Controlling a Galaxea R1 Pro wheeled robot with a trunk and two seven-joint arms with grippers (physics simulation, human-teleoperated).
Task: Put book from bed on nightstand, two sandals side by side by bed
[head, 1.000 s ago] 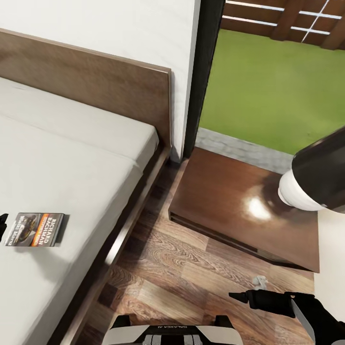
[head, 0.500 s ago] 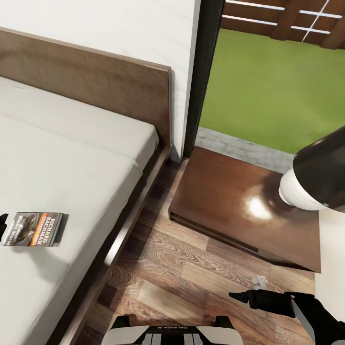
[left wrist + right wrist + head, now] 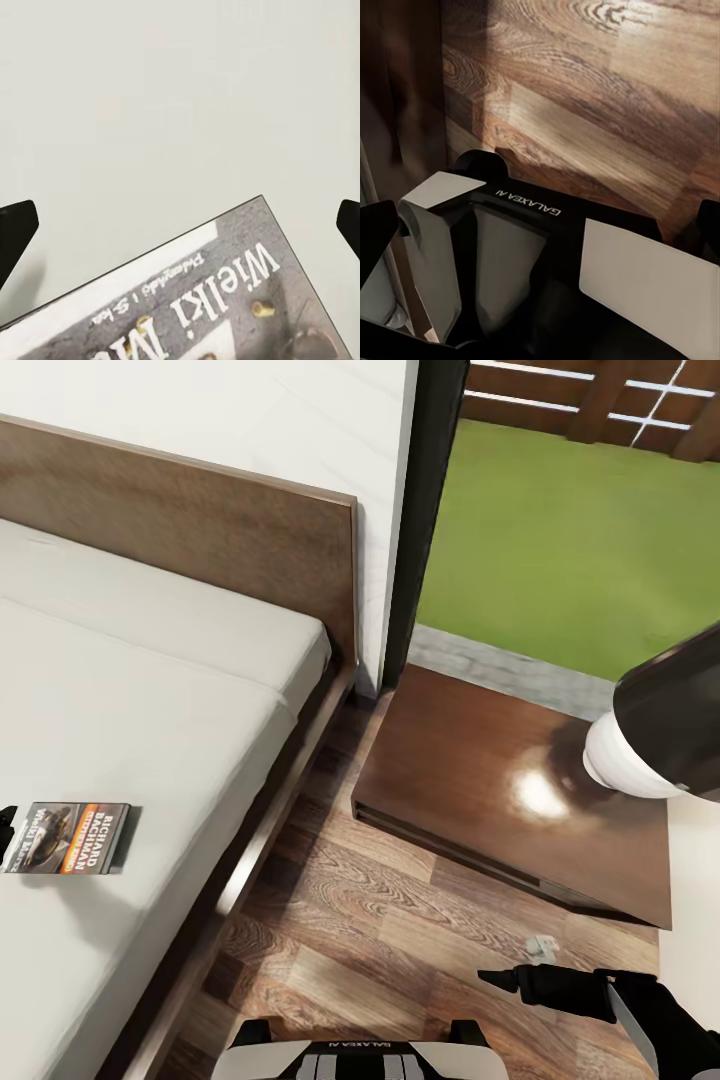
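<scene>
Here the left gripper (image 3: pixel 180 225) hangs spread wide over the book (image 3: pixel 68 838) on the bed (image 3: pixel 150 690); the right gripper (image 3: pixel 497 979) I cannot tell.

The mattress (image 3: pixel 130 690) under my left hand looks like matt, smooth off-white cloth, the book (image 3: pixel 68 838) a slightly shiny paper cover. The nightstand (image 3: pixel 500 790) is glossy dark wood with a bright glare; the floor (image 3: pixel 380 950) is grained wood plank.

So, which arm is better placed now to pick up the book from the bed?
Left. Its open gripper hangs right over the book on the bed. The right gripper is low over the floor, far from it.
</scene>
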